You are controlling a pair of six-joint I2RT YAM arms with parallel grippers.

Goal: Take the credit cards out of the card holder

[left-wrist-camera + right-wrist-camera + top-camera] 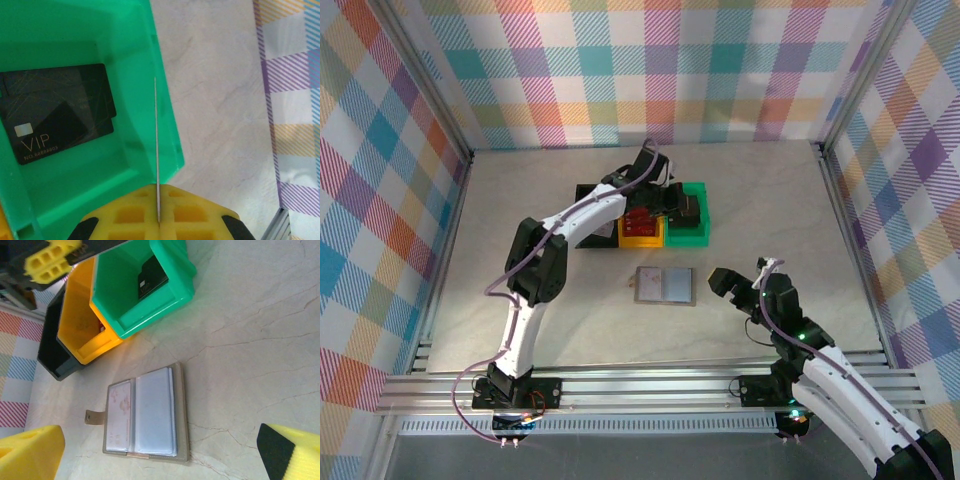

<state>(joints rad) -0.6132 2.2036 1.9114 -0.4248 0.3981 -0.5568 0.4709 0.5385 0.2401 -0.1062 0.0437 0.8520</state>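
Grey bifold card holder (664,285) lies open ahead of the spread right gripper (746,277). Left gripper (159,212) pinches a thin card (156,140) over green plastic bin (167,135)

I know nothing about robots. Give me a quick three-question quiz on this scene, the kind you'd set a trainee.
1. True or false: the card holder lies open on the table.
2. Which bin holds the black VIP card? A) black bin B) yellow bin C) green bin
3. Fill in: the left tool is ___ on a thin card seen edge-on.
Key: 1 true; 2 C; 3 shut.
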